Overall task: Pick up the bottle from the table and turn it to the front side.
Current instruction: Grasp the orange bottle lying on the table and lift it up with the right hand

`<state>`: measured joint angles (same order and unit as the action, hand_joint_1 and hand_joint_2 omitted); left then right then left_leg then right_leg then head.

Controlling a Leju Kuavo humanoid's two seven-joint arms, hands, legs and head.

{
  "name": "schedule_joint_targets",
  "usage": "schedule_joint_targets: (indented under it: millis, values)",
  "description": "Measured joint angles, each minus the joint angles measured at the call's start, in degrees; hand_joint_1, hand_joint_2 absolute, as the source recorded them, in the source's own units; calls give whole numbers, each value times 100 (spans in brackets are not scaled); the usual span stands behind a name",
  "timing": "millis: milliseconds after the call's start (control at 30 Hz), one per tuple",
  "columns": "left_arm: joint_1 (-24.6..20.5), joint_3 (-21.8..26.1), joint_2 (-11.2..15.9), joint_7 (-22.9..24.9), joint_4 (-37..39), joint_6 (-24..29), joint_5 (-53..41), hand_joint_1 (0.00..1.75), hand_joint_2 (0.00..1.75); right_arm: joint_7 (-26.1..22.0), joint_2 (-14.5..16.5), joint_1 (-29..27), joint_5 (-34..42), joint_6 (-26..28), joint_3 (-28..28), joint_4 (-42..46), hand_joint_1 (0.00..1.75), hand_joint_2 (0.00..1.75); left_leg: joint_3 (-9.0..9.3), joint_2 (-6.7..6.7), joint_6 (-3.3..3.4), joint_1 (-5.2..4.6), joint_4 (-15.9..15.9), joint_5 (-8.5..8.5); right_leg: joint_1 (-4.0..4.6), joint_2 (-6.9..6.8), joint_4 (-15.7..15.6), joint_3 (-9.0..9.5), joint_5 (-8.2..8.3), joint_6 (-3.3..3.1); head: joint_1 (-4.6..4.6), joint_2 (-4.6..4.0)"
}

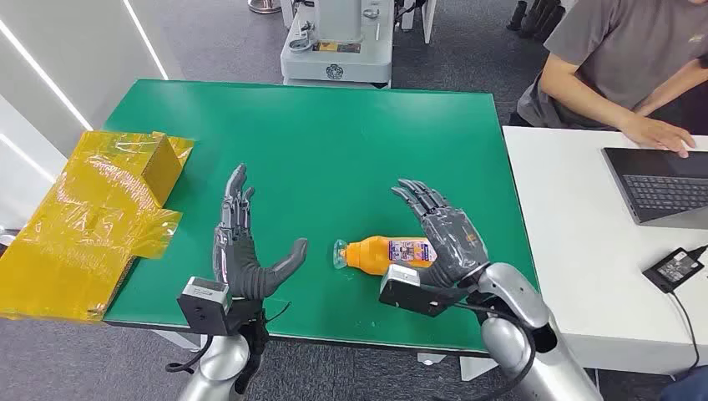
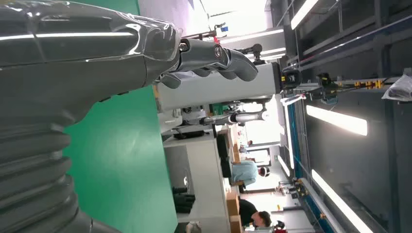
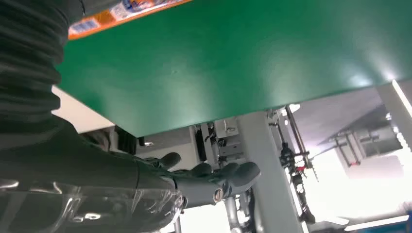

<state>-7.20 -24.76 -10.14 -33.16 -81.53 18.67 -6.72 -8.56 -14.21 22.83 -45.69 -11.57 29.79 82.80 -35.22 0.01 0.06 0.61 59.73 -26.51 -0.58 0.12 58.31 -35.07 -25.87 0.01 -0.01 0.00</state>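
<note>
1 orange bottle (image 1: 386, 252) on the green table (image 1: 334, 142), lying on its side, long axis running left-right across the table, clear cap end pointing toward the left hand (image 1: 242, 251), base end tucked at the right hand (image 1: 442, 234). Label with purple and white print faces up. 2 robot hands over the near part of the table, 1 on each side of the bottle. Left hand well apart from the bottle, fingers spread and straight, thumb out toward the cap, holding nothing. Right hand just beside the bottle's base end, fingers extended and apart above it, not wrapped around it; touching or not, cannot tell. Right wrist view shows a strip of the bottle label (image 3: 121, 12) near the palm. 1 yellow taped cardboard box (image 1: 92, 217) at the table's left edge, flaps open. 1 white table (image 1: 584, 251) to the right with 1 laptop (image 1: 659, 184) and 1 black power adapter (image 1: 675, 267). 1 person (image 1: 618, 67) seated there, hand on the laptop. 1 grey machine base (image 1: 338, 42) beyond the far edge.
</note>
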Motion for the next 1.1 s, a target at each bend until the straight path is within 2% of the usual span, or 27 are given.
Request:
schedule_joint_targets:
  millis: [233,433,567,700,933,1100]
  values:
    - [-7,-4,12,40,0,-49,-3,0,175,-182,-528,1076,501,-936,348,-790,0,175,1,0,0,0,2,0,0,1,1,1,2,0,0,0]
    - [-66,-29,40,124,0,-55,52,0,175,-447,-684,1881,1164,-1720,892,-1613,0,175,1,-1,0,1,2,0,1,0,2,0,1,0,-1,0]
    - [-133,-66,42,149,0,-63,74,0,175,-499,-682,2190,1392,-1659,1312,-2189,0,175,0,-8,0,2,1,0,2,-6,3,1,1,0,0,0]
    - [-191,-124,42,186,1,-66,106,0,175,-486,-659,2271,1533,-1486,1656,-2660,0,175,-1,-11,0,1,1,1,2,-9,2,1,1,0,0,0]
    - [-282,-181,44,195,35,-111,162,0,175,-408,-669,2097,1581,-1311,2019,-3171,0,175,0,-12,0,1,3,0,1,-9,-2,0,1,1,0,0]
    - [-345,-234,47,201,108,-130,237,0,175,-321,-827,1878,1616,-1294,2133,-3255,0,175,0,-10,1,0,3,0,1,-7,-2,0,1,1,-1,0]
